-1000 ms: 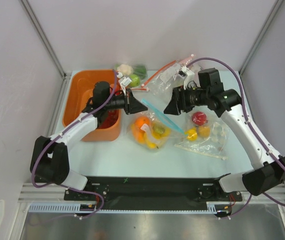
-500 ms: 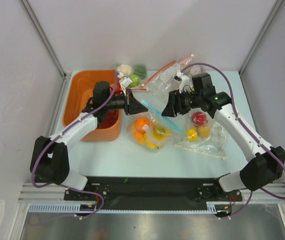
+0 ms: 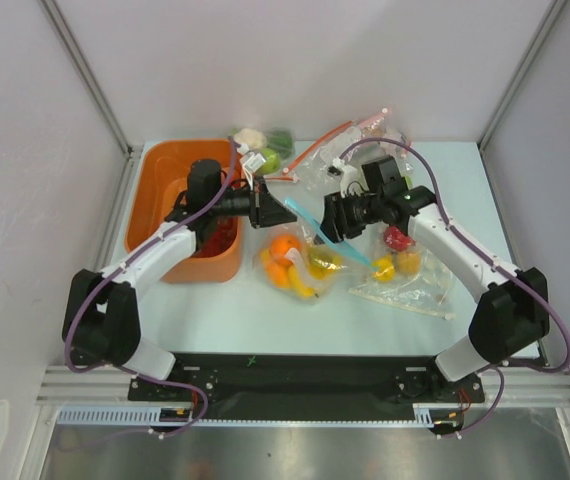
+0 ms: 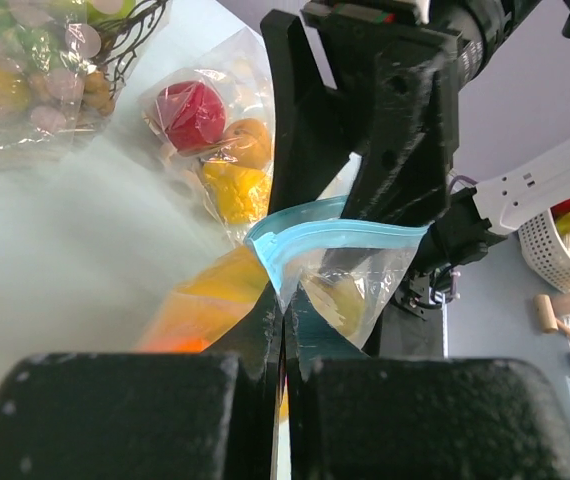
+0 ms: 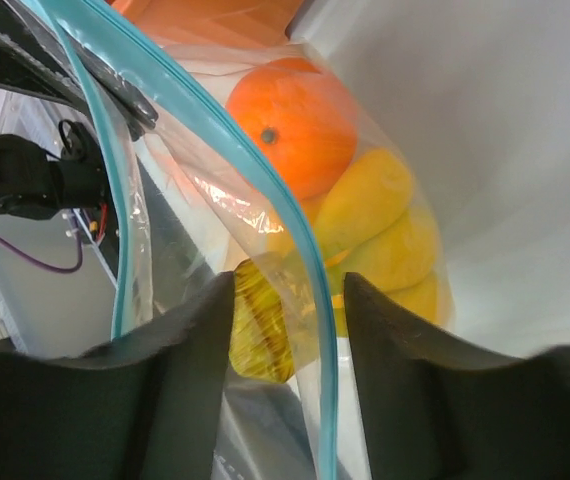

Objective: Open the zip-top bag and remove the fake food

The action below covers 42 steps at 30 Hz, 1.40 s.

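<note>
Teal-edged zip-top bag [image 3: 303, 256] was clamped by the left gripper [image 3: 285, 212]; the right gripper [image 3: 327, 225] was held spread astride one edge of its mouth.

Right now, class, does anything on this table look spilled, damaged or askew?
Nothing looks spilled or torn. One thing sits askew: the zip-top bag has its teal mouth pinched up by the left gripper, with the fake food sagging below. The right gripper, open, straddles the strip.

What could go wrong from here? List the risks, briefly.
1. The left gripper pinches only a corner of the zip-top bag, so the bag may slip free when pulled.
2. The right gripper is open astride the teal strip. If it shifts before closing, it could catch both walls and keep the mouth shut.
</note>
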{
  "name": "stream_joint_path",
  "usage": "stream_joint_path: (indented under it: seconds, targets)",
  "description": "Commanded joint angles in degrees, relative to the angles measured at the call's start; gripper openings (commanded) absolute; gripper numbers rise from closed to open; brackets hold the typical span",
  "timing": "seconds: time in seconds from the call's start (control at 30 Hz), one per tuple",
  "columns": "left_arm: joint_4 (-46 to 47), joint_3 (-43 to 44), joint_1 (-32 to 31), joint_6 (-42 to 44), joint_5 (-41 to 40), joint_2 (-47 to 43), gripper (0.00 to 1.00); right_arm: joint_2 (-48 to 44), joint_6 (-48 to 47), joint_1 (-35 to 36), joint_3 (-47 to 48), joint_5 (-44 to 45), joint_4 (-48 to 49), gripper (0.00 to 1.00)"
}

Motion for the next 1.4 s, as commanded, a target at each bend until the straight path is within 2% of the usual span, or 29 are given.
stream_joint_path:
  seconds: [0.0,0.03,0.1,0.13,0.2,0.23,0.3,0.33,0.5,0.63,0.77,0.87,1.03,1.17,1.27,1.37]
  targets:
    - [0.86,2.4,-0.41,2.34,2.38,-0.11,0.0,1.24,-0.88,0.44,0.39,-2.14,2.75,0.46]
    - [0.6,2.4,-0.41,2.43,2.3,-0.19,0.0,1.68,-0.88,0.44,0.56,-2.14,2.75,0.33]
    - [-0.02,2.31,-0.41,2.87,1.86,-0.2,0.0,1.77,-0.97,0.44,1.35,-2.05,2.4,0.21]
    - [-0.19,2.31,-0.41,3.22,1.68,-0.2,0.0,1.77,-1.23,0.35,1.71,-1.88,1.7,0.09]
    - [-0.55,2.13,-0.41,3.4,0.11,-0.37,0.0,1.42,-1.32,0.44,2.5,-0.39,0.73,0.0]
    - [-0.55,2.13,-0.41,3.48,-0.25,-0.55,0.02,1.33,-1.32,0.53,2.67,0.66,-0.4,0.0]
    - [-0.63,2.31,-0.32,3.57,-1.65,-0.63,0.14,0.63,-1.32,0.35,3.46,4.26,-1.73,0.0]
    - [-0.9,2.57,-0.41,3.66,-2.01,-0.63,0.24,0.28,-0.97,0.26,3.73,6.45,-3.04,0.0]
    - [-4.4,6.08,-0.41,4.8,-5.08,-1.95,0.41,-2.88,1.66,0.17,7.06,12.35,-6.47,0.0]
    - [-7.66,9.24,-0.5,5.68,-11.22,-4.58,0.54,-5.09,4.48,0.44,9.97,17.36,-7.45,0.0]
    - [-12.39,14.51,-1.55,6.3,-17.02,-6.87,0.6,-5.7,6.15,1.14,12.34,20.44,-8.33,0.0]
    - [-15.48,17.76,-4.96,6.12,-21.5,-8.36,0.63,-5.53,6.59,2.63,12.96,22.73,-8.68,0.0]
    - [-15.66,17.43,-10.69,5.25,-30.05,-11.36,0.71,-5.18,7.64,3.95,11.03,24.84,-7.36,0.0]
    - [-23.98,19.09,-15.24,7.17,-30.05,-7.15,0.67,-5.17,9.22,4.48,8.04,24.84,-5.17,0.0]
    - [-28.3,18.31,-18.59,11.04,-33.47,-5.47,0.67,-5.44,10.28,4.57,6.46,25.02,-3.85,0.0]
    - [-29.98,15.94,-19.31,12.71,-34.97,-4.24,0.67,-5.97,10.98,4.57,5.58,24.49,-2.7,0.0]
